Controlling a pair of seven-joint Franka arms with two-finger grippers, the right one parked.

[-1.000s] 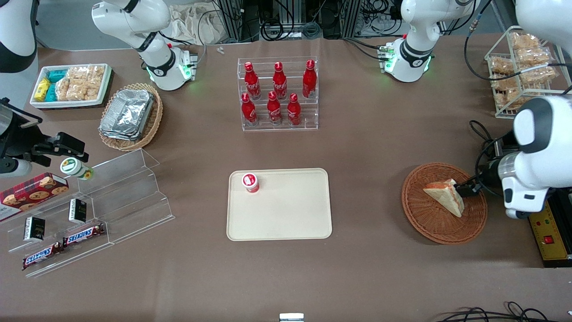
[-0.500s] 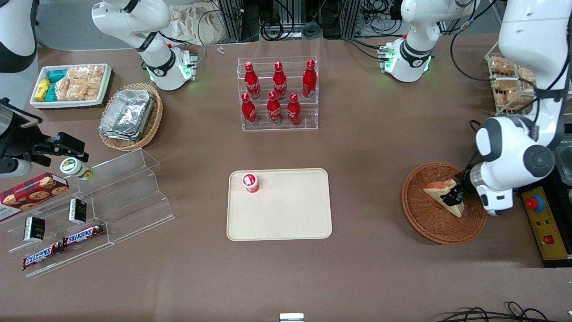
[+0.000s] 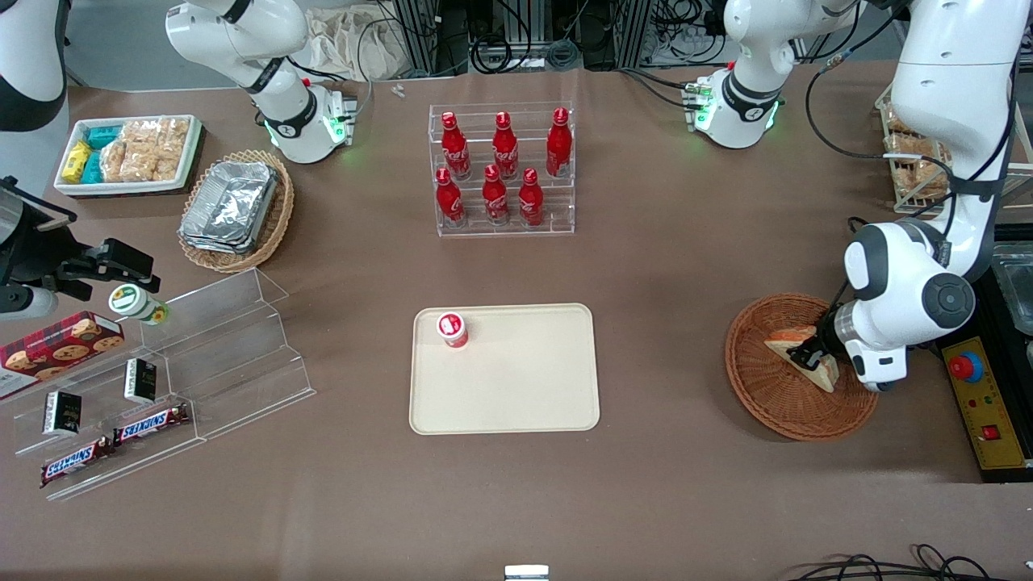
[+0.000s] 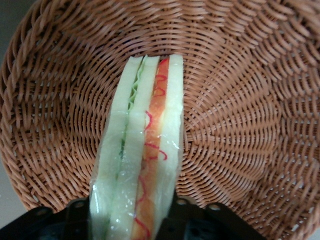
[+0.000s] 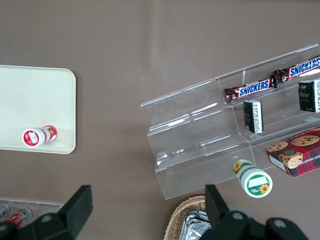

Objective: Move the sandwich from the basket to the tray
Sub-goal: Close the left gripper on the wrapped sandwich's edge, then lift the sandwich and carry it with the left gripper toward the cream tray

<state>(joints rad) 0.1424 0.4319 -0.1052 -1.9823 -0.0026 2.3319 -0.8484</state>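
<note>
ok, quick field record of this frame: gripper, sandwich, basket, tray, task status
gripper: left arm's gripper down in the basket, fingers on either side of the sandwich; contact not clear
sandwich: triangular white-bread wedge with orange-red and green filling, standing on edge in the basket
basket: round reddish-brown woven wicker basket, toward the working arm's end of the table
tray: flat rectangular cream-beige plastic tray, mid-table, holding a small red-and-white cup near one corner
status: sandwich not yet lifted out
</note>
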